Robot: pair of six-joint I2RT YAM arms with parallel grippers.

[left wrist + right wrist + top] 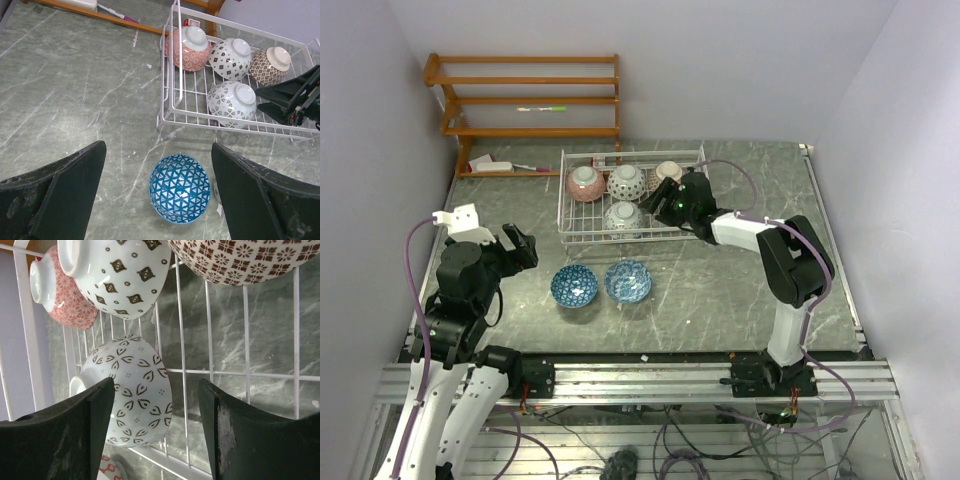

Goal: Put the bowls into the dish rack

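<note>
Four of the six bowls lie in the dish rack (561, 205), which sits toward the far edge of the table (720, 290). A red bowl (186, 47), a white bowl with dark diamonds (229, 59) and a tan bowl (269, 65) run along the rack's far edge. A white leaf-patterned bowl (230, 102) lies alone at the near edge, about midway along. All four are turned over or tipped with foot rings showing, which I judge is so they can drain and so the wires hold them steady. The right gripper (258, 97) reaches in over the rack's right edge, just beside the leaf-patterned bowl. Its fingers are spread on either side of the bowl's flank and clasp nothing, and the bowl's weight rests on the wires. This looks like a placement just completed, with the fingers parted to clear the rim. Two blue bowls are not yet loaded: one (179, 187) with triangles and one mottled (628, 281) sit upright side by side on the table, between the rack's near edge and the table's near edge, left of centre. The left gripper (159, 145) is held high to the left of the first blue bowl, fingers wide and empty, apparently lined up to pick it up. The rack's near edge has free space on either side of the leaf-patterned bowl. The risk I see is knocking the seated bowls on entry.
</note>
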